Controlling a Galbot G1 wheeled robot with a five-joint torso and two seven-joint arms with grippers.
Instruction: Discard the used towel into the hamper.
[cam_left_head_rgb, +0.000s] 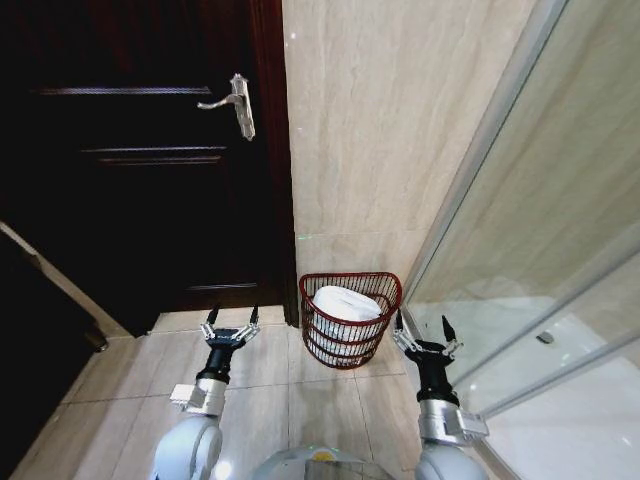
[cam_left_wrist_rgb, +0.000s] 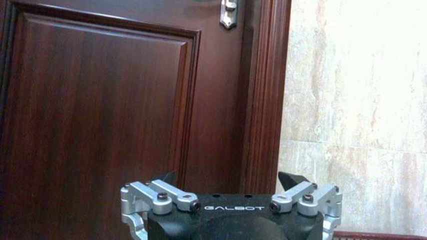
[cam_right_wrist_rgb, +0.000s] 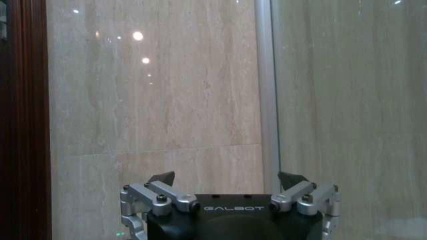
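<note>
Reading "GALBOT" — left hand (cam_left_wrist_rgb: 228, 179) housing

Door: a dark reddish-brown panelled wooden door (cam_left_head_rgb: 150, 150) fills the left side, with a silver lever handle on a long plate (cam_left_head_rgb: 238, 104) near its right edge.
Door frame: a moulded dark wood jamb (cam_left_wrist_rgb: 265, 100) meets the wall.
Wall: beige marble-look tiles (cam_left_head_rgb: 380, 120) with faint veining, carrying small bright reflections of lamps (cam_right_wrist_rgb: 138, 36).
Floor: pale glossy square tiles (cam_left_head_rgb: 130, 370) with thin grout lines.
Right side: a clear glass shower partition (cam_left_head_rgb: 560, 250) in a slim silver metal frame (cam_right_wrist_rgb: 266, 90).
</note>
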